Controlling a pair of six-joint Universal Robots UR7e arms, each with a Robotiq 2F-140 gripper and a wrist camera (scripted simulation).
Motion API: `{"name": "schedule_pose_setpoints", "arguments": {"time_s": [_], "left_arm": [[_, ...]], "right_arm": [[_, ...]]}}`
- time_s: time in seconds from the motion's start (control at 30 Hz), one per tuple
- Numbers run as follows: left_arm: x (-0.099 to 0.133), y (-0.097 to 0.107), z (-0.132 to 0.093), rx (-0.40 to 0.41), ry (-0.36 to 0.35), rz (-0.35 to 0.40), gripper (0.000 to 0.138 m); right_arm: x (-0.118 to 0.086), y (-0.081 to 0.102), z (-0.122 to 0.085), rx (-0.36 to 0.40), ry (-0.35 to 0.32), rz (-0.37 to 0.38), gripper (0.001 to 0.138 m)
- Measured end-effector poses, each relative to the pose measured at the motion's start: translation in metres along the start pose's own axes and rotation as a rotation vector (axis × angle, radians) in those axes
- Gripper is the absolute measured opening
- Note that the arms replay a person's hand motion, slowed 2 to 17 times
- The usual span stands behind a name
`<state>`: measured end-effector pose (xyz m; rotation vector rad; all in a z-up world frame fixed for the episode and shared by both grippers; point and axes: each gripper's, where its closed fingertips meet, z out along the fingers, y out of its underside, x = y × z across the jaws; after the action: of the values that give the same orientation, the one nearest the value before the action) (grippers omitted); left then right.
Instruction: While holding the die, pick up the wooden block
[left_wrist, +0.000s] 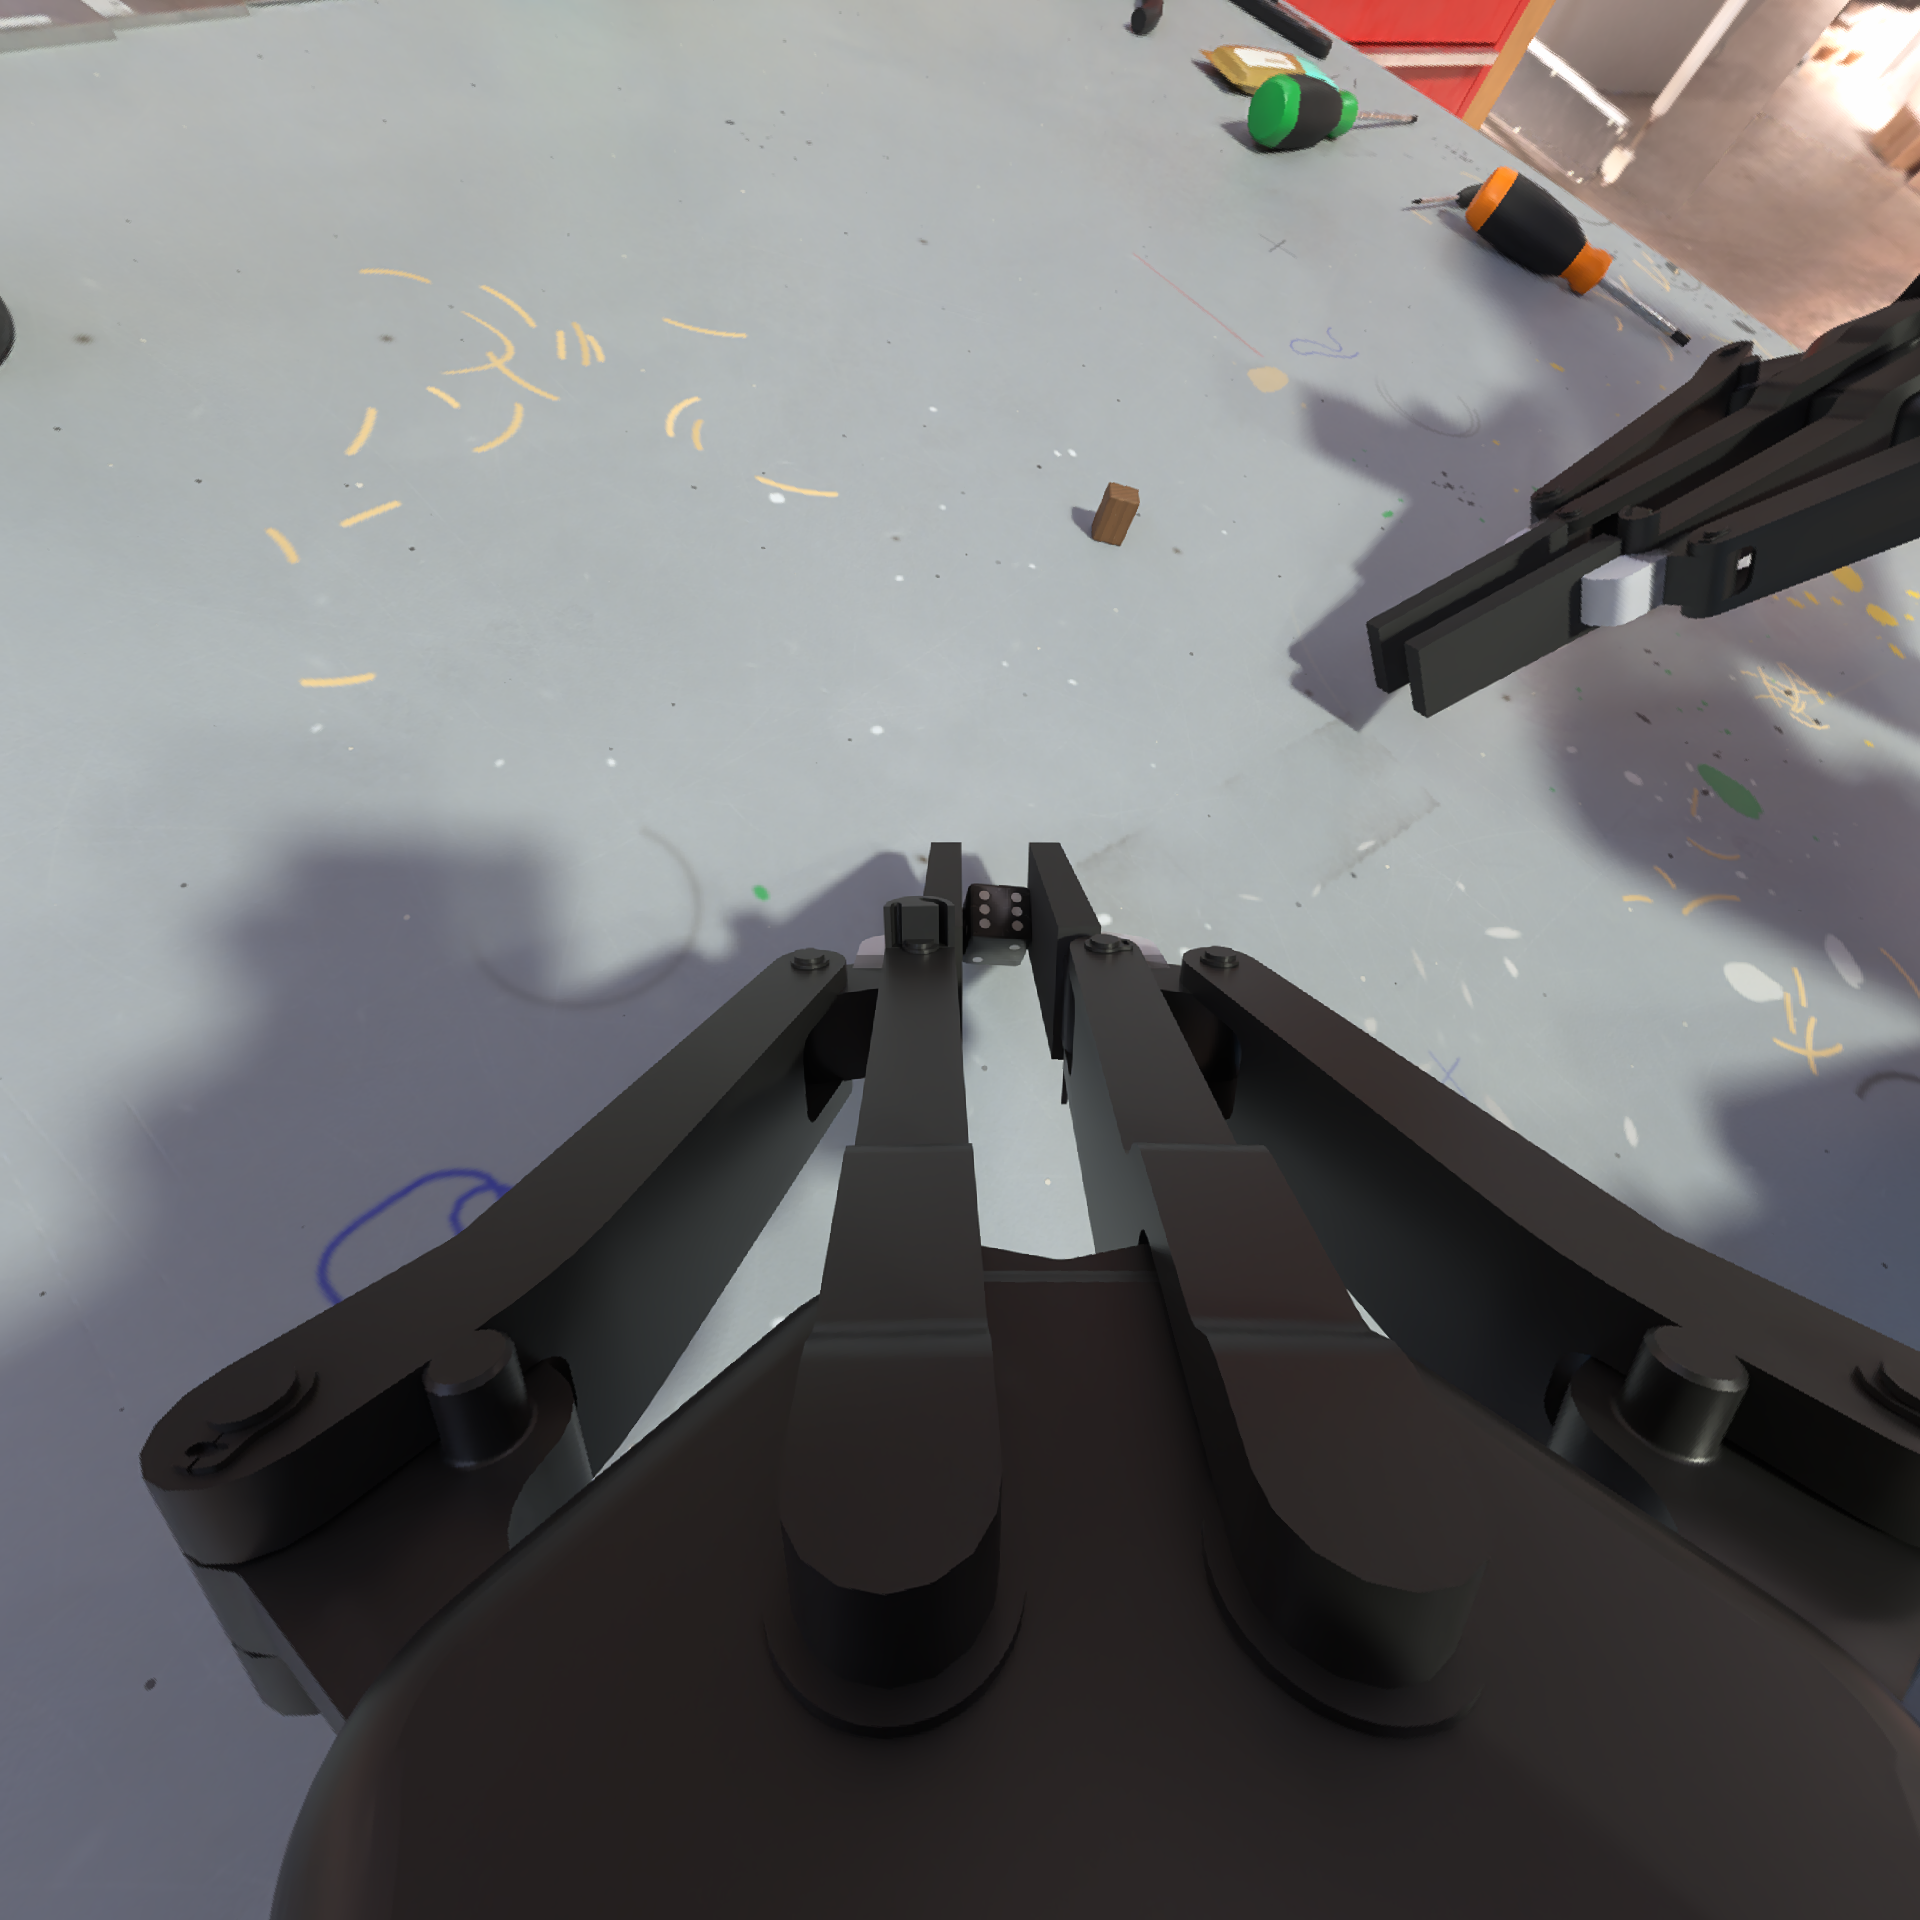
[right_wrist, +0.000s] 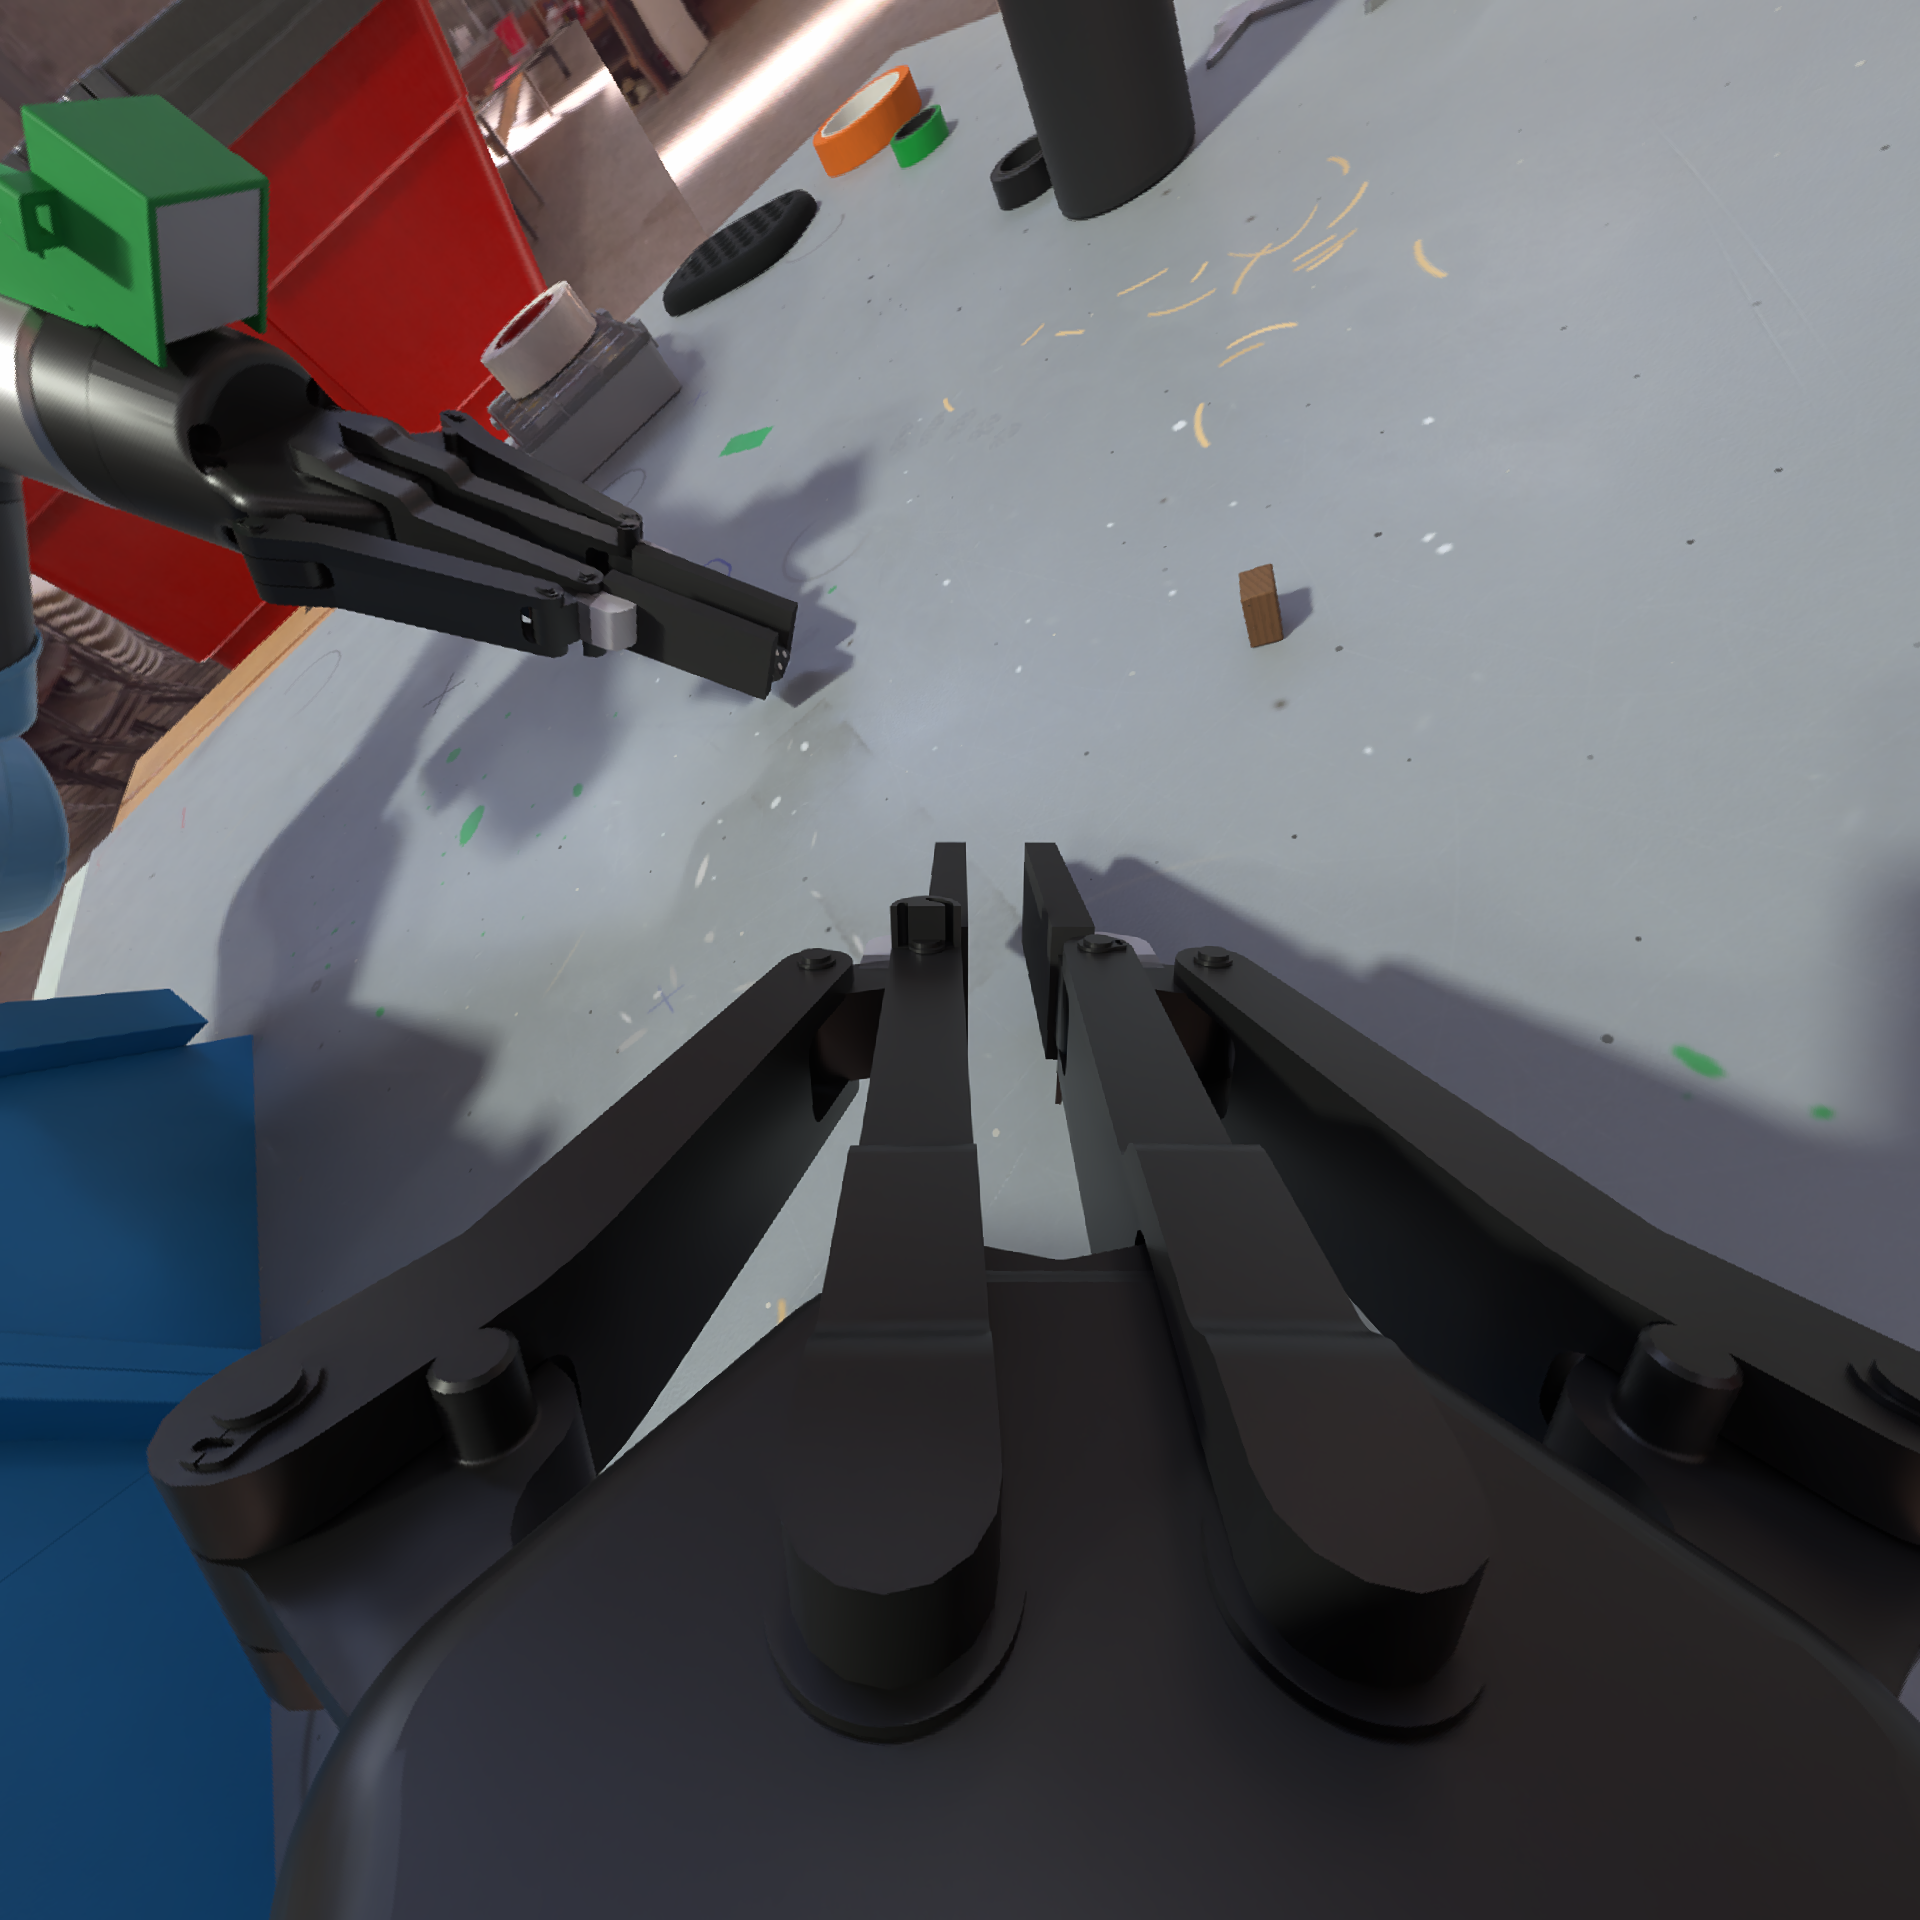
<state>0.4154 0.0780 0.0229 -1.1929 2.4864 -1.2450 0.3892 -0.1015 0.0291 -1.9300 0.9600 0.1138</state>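
Note:
A small black die (left_wrist: 997, 914) with white pips is pinched between the fingertips of my left gripper (left_wrist: 994, 862), which hangs just above the grey table. The left gripper also shows in the right wrist view (right_wrist: 779, 649), at the left. The wooden block (left_wrist: 1115, 513), a small brown upright piece, stands free on the table ahead and to the right of the left gripper. In the right wrist view the block (right_wrist: 1258, 606) lies ahead and to the right of my right gripper (right_wrist: 994, 862). The right gripper is slightly open with nothing in it and shows at the right of the left wrist view (left_wrist: 1397, 670).
A green-handled screwdriver (left_wrist: 1299, 109) and an orange-and-black one (left_wrist: 1538, 234) lie at the far right edge. Orange (right_wrist: 868, 120) and green (right_wrist: 920, 135) tape rolls, a black cylinder (right_wrist: 1101, 104), a black round pad (right_wrist: 740, 249), white tape on a grey box (right_wrist: 540, 338) and a blue box (right_wrist: 114, 1351) stand around.

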Motion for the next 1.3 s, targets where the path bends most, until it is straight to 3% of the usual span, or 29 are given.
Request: {"name": "schedule_pose_setpoints", "arguments": {"time_s": [1.3], "left_arm": [[0.0034, 0.0015, 0.0033, -0.010, 0.029, -0.023, 0.017]], "right_arm": [[0.0007, 0.0004, 0.0003, -0.004, -0.001, 0.006, 0.015]]}}
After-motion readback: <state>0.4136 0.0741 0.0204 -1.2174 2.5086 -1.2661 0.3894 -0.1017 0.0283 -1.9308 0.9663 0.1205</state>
